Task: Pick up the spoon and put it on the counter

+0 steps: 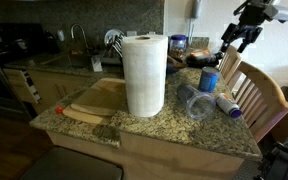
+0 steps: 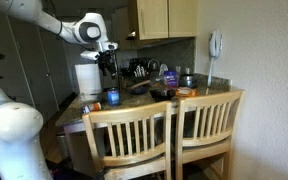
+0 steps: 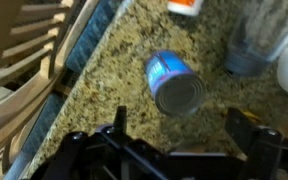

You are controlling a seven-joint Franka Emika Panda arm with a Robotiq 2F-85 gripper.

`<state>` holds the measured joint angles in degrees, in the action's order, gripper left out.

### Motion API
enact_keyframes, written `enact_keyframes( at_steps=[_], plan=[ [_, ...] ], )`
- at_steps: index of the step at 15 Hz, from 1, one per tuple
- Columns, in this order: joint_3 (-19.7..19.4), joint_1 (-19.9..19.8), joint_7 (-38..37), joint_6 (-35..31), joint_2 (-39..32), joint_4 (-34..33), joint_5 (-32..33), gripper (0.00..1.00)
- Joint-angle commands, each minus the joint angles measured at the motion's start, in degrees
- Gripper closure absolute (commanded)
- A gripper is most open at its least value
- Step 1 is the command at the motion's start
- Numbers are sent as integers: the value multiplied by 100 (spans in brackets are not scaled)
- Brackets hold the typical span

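Wrist view: speckled granite counter (image 3: 109,100), wooden chair (image 3: 14,60) alongside, gripper (image 3: 164,150) wide apart, empty

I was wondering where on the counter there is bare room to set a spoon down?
Bare granite shows on the counter in front of the paper towel roll, toward the near edge, and in the wrist view between the blue can and the counter's edge. It is crowded around the clear cup and the cutting board.
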<state>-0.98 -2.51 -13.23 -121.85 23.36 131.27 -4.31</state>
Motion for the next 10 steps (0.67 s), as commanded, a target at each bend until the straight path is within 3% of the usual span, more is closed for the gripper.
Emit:
enact_keyframes(
  at_steps=[1,10],
  plan=[
    [77,-40,-196,-221,-97,-178,-69,0],
    [111,-47,-462,-505,-325,-379,-90,0]
  ],
)
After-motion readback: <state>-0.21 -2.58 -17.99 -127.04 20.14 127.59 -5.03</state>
